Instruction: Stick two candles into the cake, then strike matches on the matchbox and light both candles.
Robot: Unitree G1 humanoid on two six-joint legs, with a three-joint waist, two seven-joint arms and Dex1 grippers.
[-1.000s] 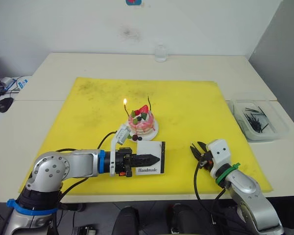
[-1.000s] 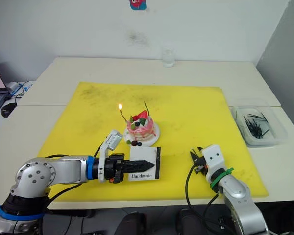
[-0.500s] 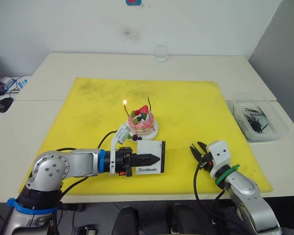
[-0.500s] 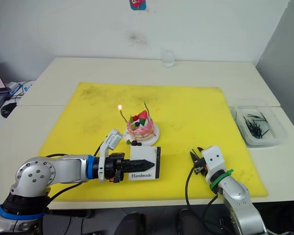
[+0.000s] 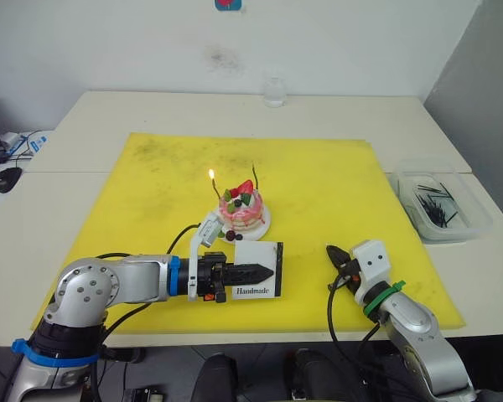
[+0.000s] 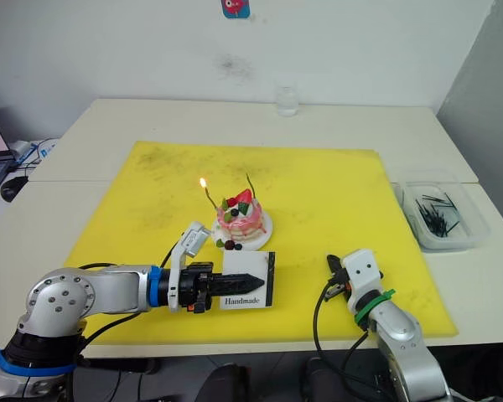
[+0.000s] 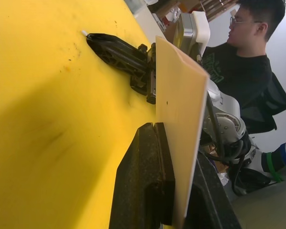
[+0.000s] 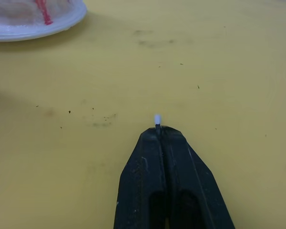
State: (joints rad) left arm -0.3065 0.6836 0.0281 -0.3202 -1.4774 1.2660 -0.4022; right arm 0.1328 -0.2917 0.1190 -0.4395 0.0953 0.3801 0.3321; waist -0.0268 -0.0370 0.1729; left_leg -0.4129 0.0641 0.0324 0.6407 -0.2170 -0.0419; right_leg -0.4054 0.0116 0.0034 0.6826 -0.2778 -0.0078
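Observation:
The pink cake point(image 5: 241, 211) sits on its white plate at the middle of the yellow mat point(image 5: 151, 184). Two candles stand in it: the left candle point(image 5: 215, 189) carries a flame, the right candle point(image 5: 256, 177) is unlit. Just in front of the cake, my left gripper point(image 5: 268, 270) is shut on the white matchbox point(image 5: 260, 251), holding it upright with its black strip facing right. My right gripper point(image 5: 334, 253) rests low on the mat right of the box, shut on a match whose white tip point(image 8: 157, 118) pokes out between the fingertips.
A clear tray point(image 5: 478, 219) holding several dark matches stands off the mat at the right. A small glass point(image 5: 273, 90) is at the far table edge. A person point(image 7: 243, 52) sits beyond the table's right side. A mouse point(image 5: 8, 177) lies at far left.
My right gripper's fingers, spread apart in the earlier frames, have closed together. The left arm, matchbox and cake have not moved.

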